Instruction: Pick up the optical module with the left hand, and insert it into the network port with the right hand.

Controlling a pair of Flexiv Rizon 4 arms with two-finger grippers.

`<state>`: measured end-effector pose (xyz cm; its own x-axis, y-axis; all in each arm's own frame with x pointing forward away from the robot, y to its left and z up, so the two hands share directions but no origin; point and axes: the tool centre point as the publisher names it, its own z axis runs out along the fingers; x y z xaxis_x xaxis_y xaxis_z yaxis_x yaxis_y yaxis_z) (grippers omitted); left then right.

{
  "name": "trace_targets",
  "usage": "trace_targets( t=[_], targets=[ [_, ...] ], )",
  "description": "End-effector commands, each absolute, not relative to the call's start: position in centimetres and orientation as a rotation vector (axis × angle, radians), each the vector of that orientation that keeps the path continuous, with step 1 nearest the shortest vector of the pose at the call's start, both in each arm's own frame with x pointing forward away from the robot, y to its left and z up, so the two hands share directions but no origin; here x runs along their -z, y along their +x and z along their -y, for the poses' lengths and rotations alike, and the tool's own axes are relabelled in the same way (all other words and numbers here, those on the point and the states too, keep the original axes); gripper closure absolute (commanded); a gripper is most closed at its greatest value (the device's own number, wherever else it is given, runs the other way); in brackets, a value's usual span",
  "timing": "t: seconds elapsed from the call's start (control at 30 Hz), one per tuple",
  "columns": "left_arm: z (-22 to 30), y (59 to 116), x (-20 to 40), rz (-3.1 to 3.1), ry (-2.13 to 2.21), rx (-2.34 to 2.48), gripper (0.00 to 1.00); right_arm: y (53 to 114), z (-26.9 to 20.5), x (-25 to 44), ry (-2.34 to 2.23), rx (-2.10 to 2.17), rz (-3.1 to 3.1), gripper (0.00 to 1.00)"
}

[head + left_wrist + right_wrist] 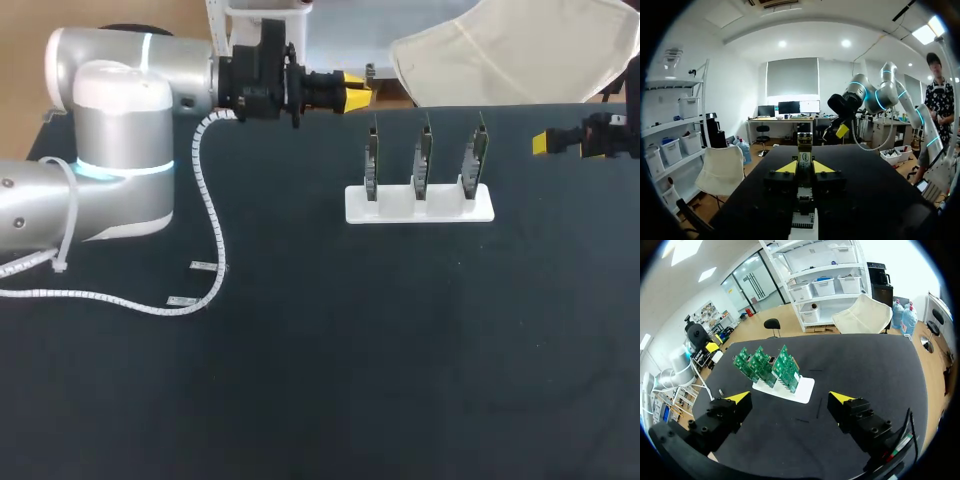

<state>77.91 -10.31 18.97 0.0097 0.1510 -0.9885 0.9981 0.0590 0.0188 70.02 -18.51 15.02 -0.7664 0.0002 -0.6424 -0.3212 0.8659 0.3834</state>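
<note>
right arm (612, 136) cut off at edge

Blk cloth on table (400, 380). Green boards (765, 365) on wht stand (420, 208). Yel tips, blk bodies on left gripper (362, 92) and right gripper (541, 143). Silver-grey left arm (120, 150), cyan ring. Wht spiral cable (205, 190). Greyish optical module (804, 159), detail unclear.

Two small pale strips (205, 266) on black table (400, 380)

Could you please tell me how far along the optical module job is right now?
Done: the left gripper is shut on the optical module, so pickup looks complete. In hand: it holds the module near the table's far edge. Left: the right gripper is open and empty, facing the green boards; handover and insertion remain.
</note>
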Motion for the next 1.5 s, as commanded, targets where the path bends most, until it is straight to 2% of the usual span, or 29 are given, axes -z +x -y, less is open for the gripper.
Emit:
trace_targets(
  t=[0.03,0.43,1.5],
  targets=[
    [10.4,78.2,-18.8,-1.334,1.281,1.082,1.0,70.0,18.5,-15.0,-0.231,-0.636,-2.374,0.0],
    [11.9,77.8,-18.3,-1.287,1.3,1.121,1.0,70.0,18.5,-15.0,-0.231,-0.636,-2.374,0.0],
    [11.3,77.4,-17.3,-1.283,1.306,1.141,1.0,70.0,18.5,-15.0,-0.231,-0.636,-2.374,0.0]
  ],
)
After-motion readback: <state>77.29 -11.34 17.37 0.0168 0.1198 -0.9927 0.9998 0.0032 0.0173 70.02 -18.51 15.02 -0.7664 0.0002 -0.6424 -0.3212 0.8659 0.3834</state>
